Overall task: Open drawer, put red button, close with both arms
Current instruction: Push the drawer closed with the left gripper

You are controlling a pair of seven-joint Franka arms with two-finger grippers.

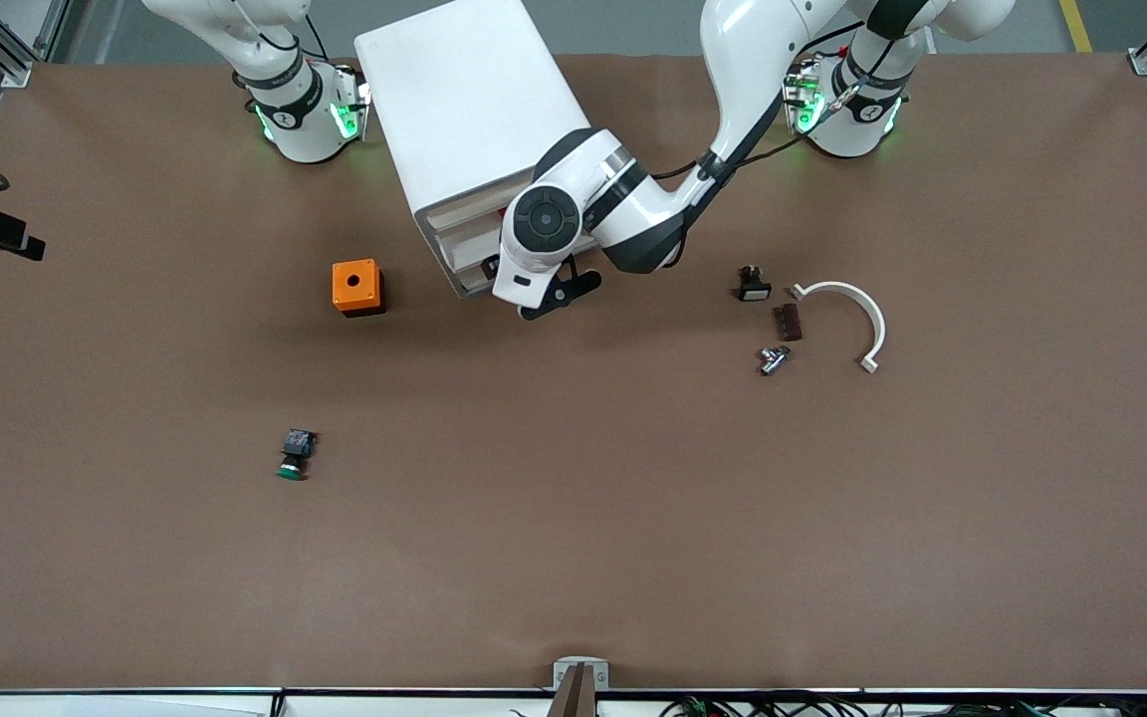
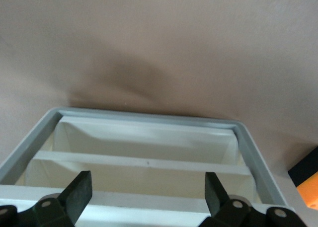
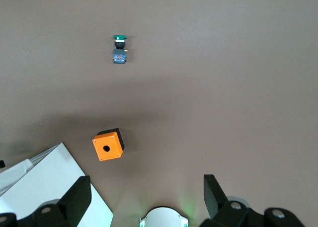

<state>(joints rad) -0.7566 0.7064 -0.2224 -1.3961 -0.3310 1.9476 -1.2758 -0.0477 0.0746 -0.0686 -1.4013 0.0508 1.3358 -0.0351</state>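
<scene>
Left gripper (image 2: pixel 148 197) hanging spread wide at drawer (image 2: pixel 149 152) front of cabinet (image 1: pixel 464 119); should be centring on front lip before closing. Right gripper (image 3: pixel 148 197) waiting wide open above table (image 3: pixel 223 63). Red button not visible; only green button (image 1: pixel 294 455).

Orange box (image 1: pixel 356 287), green button (image 1: pixel 293 454) (apart).

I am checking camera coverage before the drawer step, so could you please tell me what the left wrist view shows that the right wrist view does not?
Only the left wrist view shows the shut white plastic drawers with their grey rim, seen up close, with the open left gripper over them.

Only the right wrist view shows the green-capped push-button lying on the table, the white cabinet top, and the open right gripper, waiting near its base.

Both show the brown table and the orange box.
</scene>
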